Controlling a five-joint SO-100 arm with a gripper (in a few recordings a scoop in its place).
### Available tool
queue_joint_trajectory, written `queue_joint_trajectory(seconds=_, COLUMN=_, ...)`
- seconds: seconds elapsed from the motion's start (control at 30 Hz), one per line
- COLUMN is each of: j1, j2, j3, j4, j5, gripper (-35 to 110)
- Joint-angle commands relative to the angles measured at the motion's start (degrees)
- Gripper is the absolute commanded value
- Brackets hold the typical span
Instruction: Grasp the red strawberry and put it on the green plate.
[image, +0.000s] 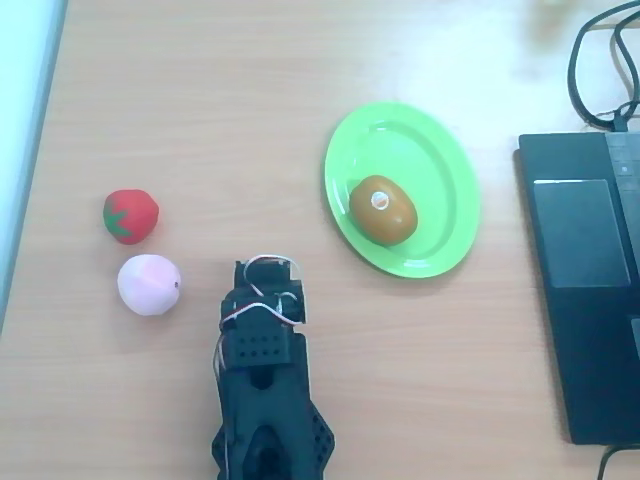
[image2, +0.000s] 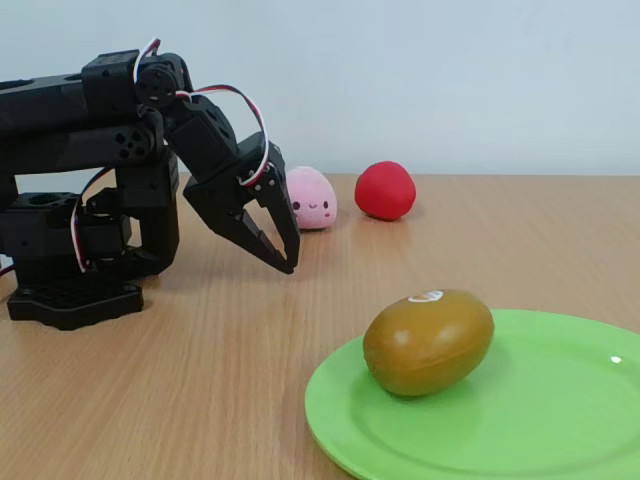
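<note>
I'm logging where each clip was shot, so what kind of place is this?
Probably an office or lab desk: a wooden table, a laptop with cables, toy fruit, and a plain pale wall.

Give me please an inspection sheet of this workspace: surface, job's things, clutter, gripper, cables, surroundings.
Surface: light wooden table, bare between the things.
Job's things: red strawberry on the table, close to the pink fruit; green plate holds the brown fruit.
Clutter: pink fruit; brown fruit.
Gripper: black gripper empty, above the table, pointing down; jaws look closed.
Cables: red and white wires on the arm; black cable by the laptop.
Surroundings: black laptop at the overhead view's right; pale wall.
</note>
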Motion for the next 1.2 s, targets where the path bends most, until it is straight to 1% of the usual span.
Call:
queue_joint_trajectory(seconds=0.0, j1=-2.1, j2=1.3, j3=0.0, j4=-0.4, j5=-2.8, gripper=-8)
queue_joint_trajectory(seconds=0.5, j1=-2.1, j2=1.3, j3=-0.8, j4=-0.4, j5=-3.7, gripper=-8)
queue_joint_trajectory(seconds=0.63, j1=-2.4, j2=-2.6, j3=-5.3, j4=-0.4, j5=-3.5, gripper=-8)
queue_joint_trajectory(seconds=0.73, j1=-3.3, j2=-12.7, j3=-16.5, j4=-0.5, j5=-4.9, gripper=-8)
queue_joint_trajectory(seconds=0.9, j1=-4.8, j2=-32.1, j3=-41.8, j4=-0.5, j5=-8.6, gripper=-8)
queue_joint_trajectory(seconds=1.03, j1=-7.5, j2=-44.1, j3=-60.9, j4=-0.1, j5=-8.6, gripper=-8)
queue_joint_trajectory(seconds=1.17, j1=-9.3, j2=-57.0, j3=-78.5, j4=3.9, j5=-5.1, gripper=-8)
